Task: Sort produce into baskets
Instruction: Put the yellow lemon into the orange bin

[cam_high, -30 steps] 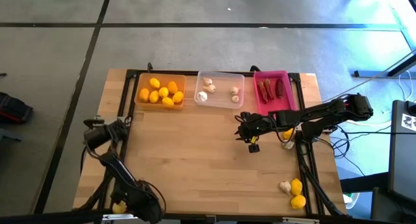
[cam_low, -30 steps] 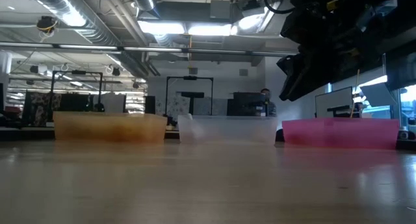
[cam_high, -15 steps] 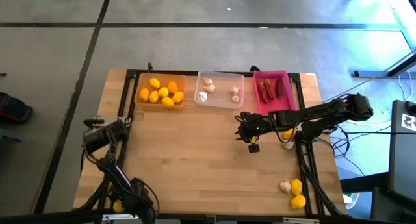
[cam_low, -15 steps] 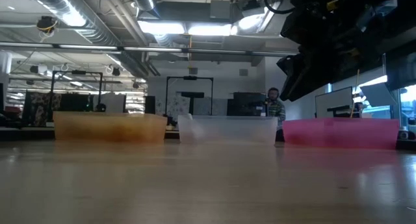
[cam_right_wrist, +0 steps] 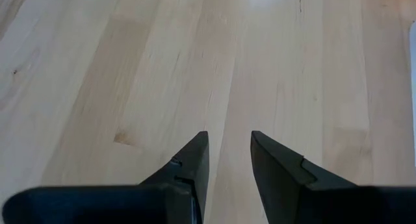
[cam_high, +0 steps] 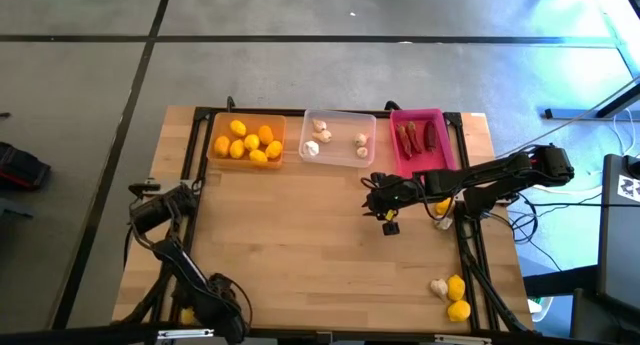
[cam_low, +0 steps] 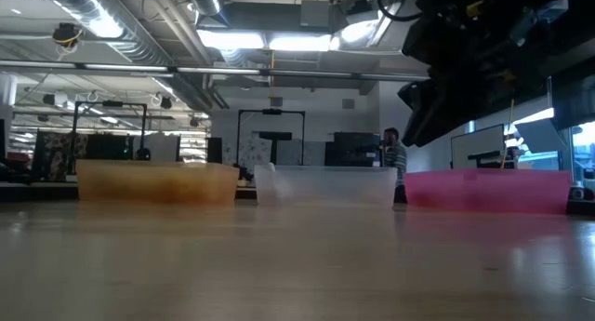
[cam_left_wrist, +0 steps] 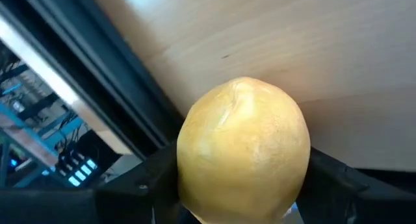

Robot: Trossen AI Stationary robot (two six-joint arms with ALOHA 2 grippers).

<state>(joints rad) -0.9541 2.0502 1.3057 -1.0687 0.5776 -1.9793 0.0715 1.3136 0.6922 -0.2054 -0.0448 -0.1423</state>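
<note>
My left gripper [cam_left_wrist: 244, 195] is at the table's near left corner, shut on a yellow lemon [cam_left_wrist: 244, 146], which also shows from above as the lemon [cam_high: 185, 316]. My right gripper [cam_right_wrist: 227, 138] hangs open over bare wood right of the table's middle, in front of the pink basket [cam_high: 420, 140], which holds dark red chilies. The orange basket [cam_high: 247, 140] holds several lemons. The clear basket [cam_high: 338, 137] holds garlic bulbs. All three baskets stand along the far edge. My left gripper has the lemon between its two fingers, one finger [cam_left_wrist: 153, 182] against the lemon's side [cam_left_wrist: 185, 165] and the other against the opposite side [cam_left_wrist: 303, 165]. The fingers come at it slanting down. Whether the lemon rests on the wood, I cannot tell.
Two lemons [cam_high: 457, 297] and a garlic bulb [cam_high: 438, 286] lie at the near right corner. A lemon [cam_high: 440, 202] and a whitish piece [cam_high: 441, 223] lie under my right arm. A black rail [cam_left_wrist: 97, 74] edges the table by the left gripper. A person [cam_low: 394, 149] stands far behind.
My left arm has shifted and turned a little over the table's near left corner, staying at the lemon. The person far behind the table has walked a short way to the right. The right arm and the baskets have kept still.
</note>
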